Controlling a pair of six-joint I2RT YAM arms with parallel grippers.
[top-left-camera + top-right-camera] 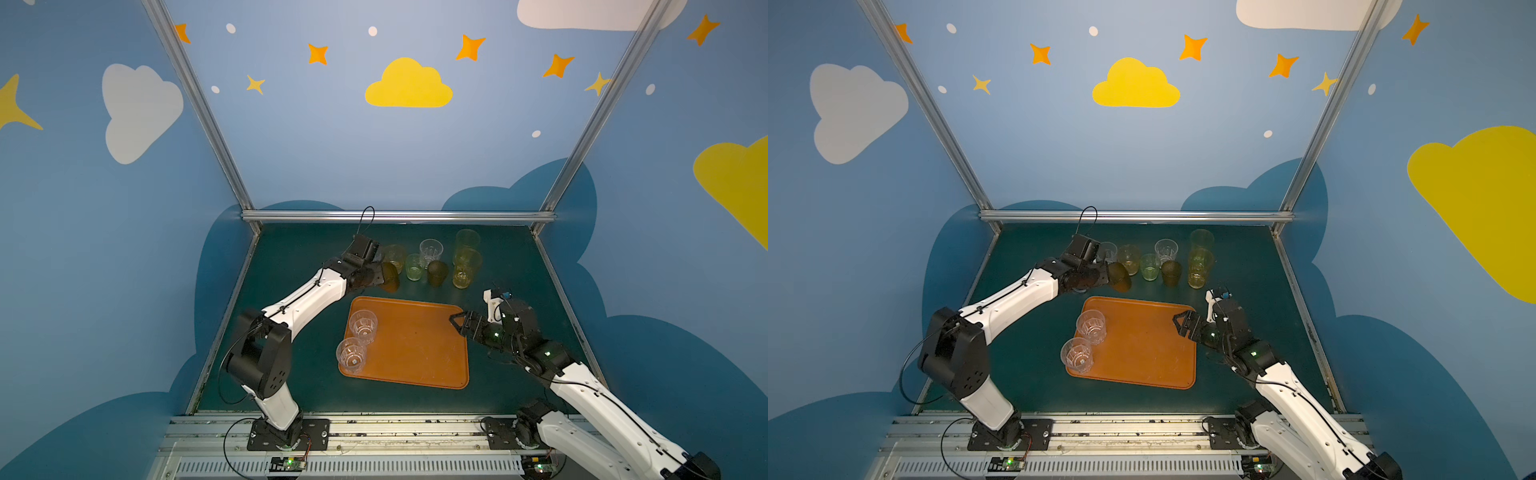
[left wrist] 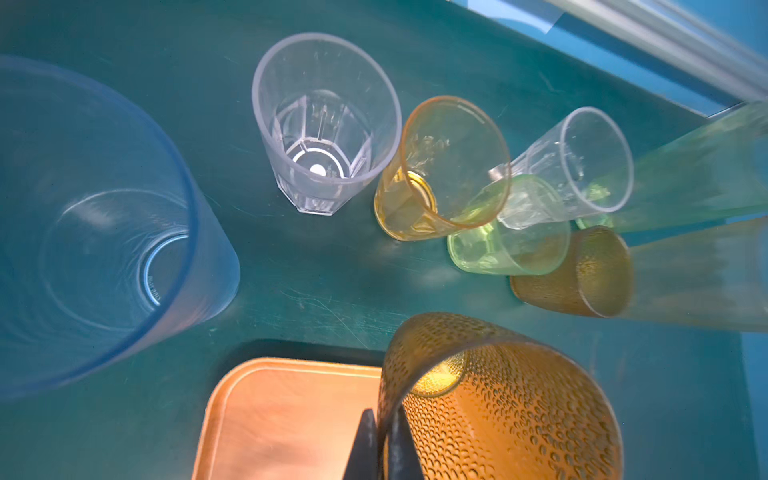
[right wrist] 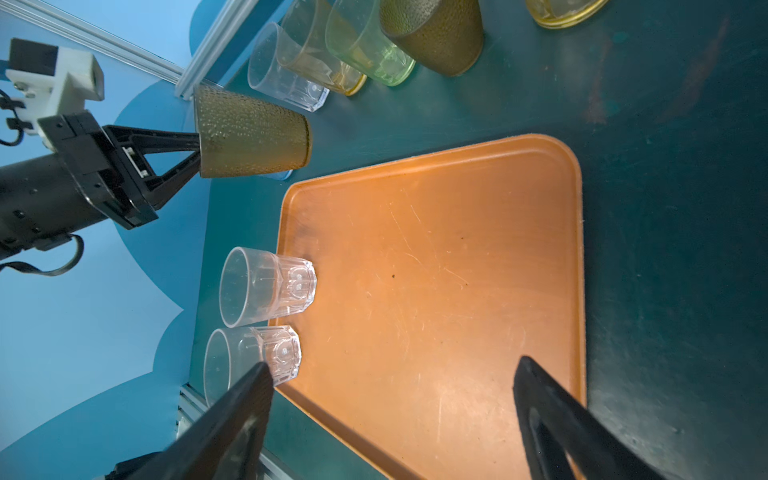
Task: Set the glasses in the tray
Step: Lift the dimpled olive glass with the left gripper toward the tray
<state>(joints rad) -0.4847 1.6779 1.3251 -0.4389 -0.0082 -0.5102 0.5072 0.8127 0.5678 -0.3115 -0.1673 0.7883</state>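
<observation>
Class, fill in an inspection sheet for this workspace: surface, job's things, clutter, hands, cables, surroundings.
Surface: dark green table, scratched.
Job's things: two clear glasses stand in the orange tray; the other glasses stand on the table beyond it.
Clutter: nothing seen.
Hands: left hand shut on the rim of a brown glass, beside the tray's far corner; right hand open and empty at the tray's edge.
Cables: black cable loops at the left wrist camera.
Surroundings: blue walls with clouds and stars; aluminium frame.

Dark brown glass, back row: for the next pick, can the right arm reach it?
Probably yes: the right gripper is open, nothing stands between it and the dark brown glass; green glass and tall yellow glass crowd its sides.
</observation>
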